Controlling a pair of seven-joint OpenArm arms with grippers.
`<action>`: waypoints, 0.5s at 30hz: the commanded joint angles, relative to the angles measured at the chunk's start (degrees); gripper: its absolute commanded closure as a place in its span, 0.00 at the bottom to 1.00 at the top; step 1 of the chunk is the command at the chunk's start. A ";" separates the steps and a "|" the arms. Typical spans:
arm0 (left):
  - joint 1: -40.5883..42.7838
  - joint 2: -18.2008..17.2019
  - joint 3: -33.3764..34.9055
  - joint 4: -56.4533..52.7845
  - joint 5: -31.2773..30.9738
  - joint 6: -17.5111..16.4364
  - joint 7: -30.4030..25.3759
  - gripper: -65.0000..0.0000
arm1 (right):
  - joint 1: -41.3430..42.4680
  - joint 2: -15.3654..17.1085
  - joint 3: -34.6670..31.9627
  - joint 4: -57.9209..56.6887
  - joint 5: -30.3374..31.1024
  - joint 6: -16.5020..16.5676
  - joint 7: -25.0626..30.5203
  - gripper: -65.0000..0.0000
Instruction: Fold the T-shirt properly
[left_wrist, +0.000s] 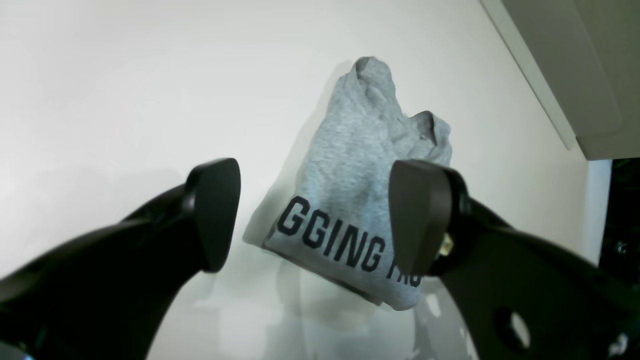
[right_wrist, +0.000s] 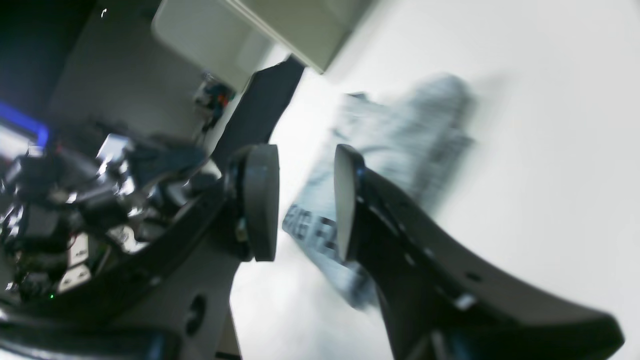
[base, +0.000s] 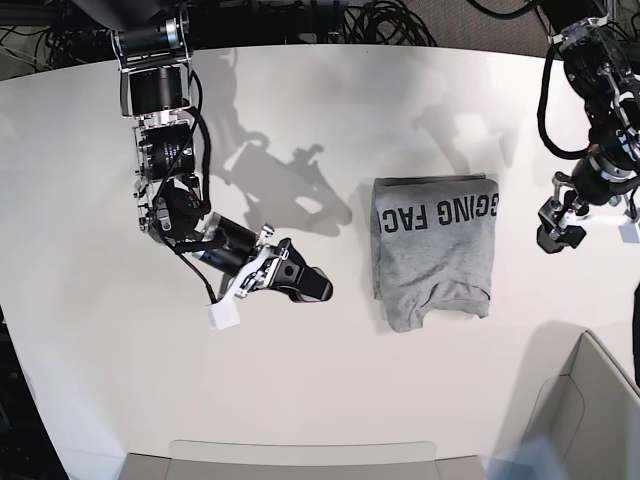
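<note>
Folded grey T-shirt (base: 432, 248) flat on the white table (base: 300, 380), a little right of centre in the base view, dark lettering facing up near its far edge. Left gripper (left_wrist: 315, 215) spread wide, empty, hanging above the table beside the shirt, no contact. Right gripper (right_wrist: 300, 200) half spread, nothing between the pads (right_wrist: 262, 200), well apart from the shirt on its other side.

The T-shirt (base: 433, 250) lies on the table (base: 300, 380), between both arms, touching neither.
</note>
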 joint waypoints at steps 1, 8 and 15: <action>-0.67 -0.93 -0.27 0.96 -0.77 -0.12 0.03 0.31 | 1.64 -0.69 -0.18 0.96 2.18 0.87 1.03 0.70; -0.67 -0.93 -0.27 0.79 -0.77 -0.29 -0.15 0.31 | 1.20 -0.25 0.26 1.31 2.18 0.96 -3.63 0.70; -0.67 -0.75 -0.27 0.70 -0.77 -0.47 -0.24 0.31 | 0.33 1.78 -0.18 6.77 -0.72 0.96 -3.55 0.51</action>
